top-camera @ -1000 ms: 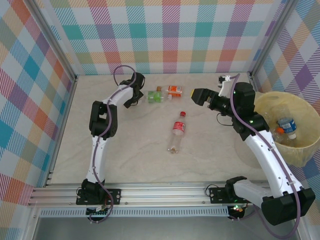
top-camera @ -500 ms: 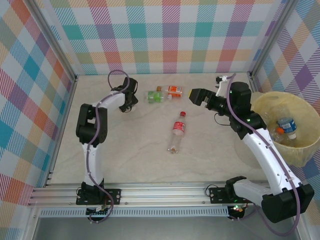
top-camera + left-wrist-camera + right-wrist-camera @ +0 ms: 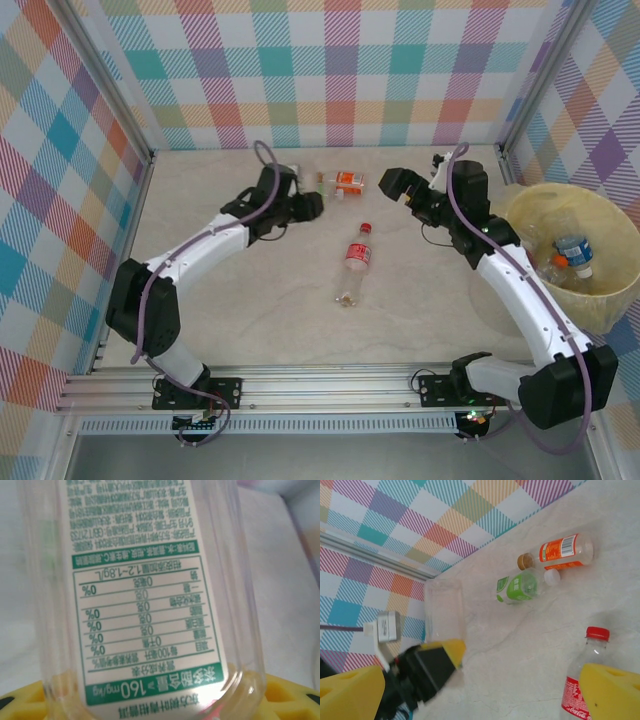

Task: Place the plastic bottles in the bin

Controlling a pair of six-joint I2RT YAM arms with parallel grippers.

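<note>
One clear bottle [image 3: 145,605] — green-printed label reading "160 mg/kg" — sits clamped in the left gripper [image 3: 310,205] at 11 o'clock; the right gripper [image 3: 480,687] gapes empty; a Coca-Cola bottle [image 3: 575,692] lies mid-table, the bin [image 3: 600,303] at 3 o'clock.

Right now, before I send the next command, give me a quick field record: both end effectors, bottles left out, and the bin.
left end effector: shut on a clear bottle with a green-printed label
right end effector: open, empty
lying on table: red-labelled bottle, orange-labelled bottle, green-labelled bottle
bin: right side, holds a blue-labelled bottle and at least one more
</note>
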